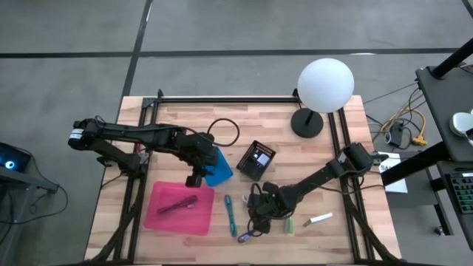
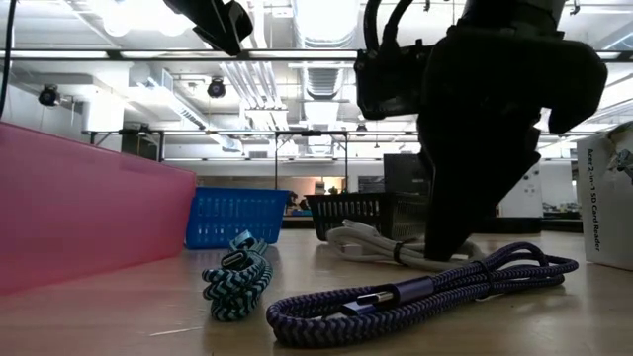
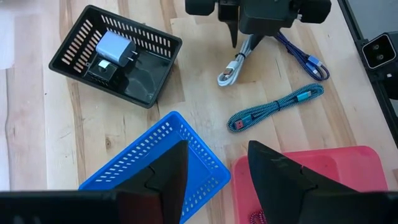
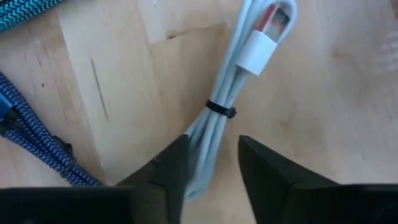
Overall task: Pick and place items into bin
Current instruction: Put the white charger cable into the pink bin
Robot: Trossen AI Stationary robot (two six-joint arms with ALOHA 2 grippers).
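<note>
1. High view: the right end effector (image 1: 260,208) is low over the wooden desk (image 1: 340,236), on a white cable (image 1: 260,199) bundled with a dark tie.
2. In the right wrist view its two fingers (image 4: 168,171) straddle the white cable (image 4: 217,124), closing round it; whether the grasp is firm cannot be told.
3. The left end effector (image 1: 194,177) hangs between the blue basket (image 1: 218,168) and the pink bin (image 1: 179,208); its fingers (image 3: 168,168) stand apart with nothing between them.
4. Loose items lie near the right end effector: a teal braided cable (image 3: 277,107) just beside the pink bin (image 3: 311,180), a purple braided cable (image 2: 425,292) touching the desk, and a green marker (image 1: 290,222) and white stick (image 1: 319,219) farther off.
5. A black basket (image 3: 118,56) holds a white charger (image 3: 113,48). A purple thing (image 1: 177,205) lies in the pink bin.
6. A white globe lamp (image 1: 324,85) stands at the far edge.
</note>
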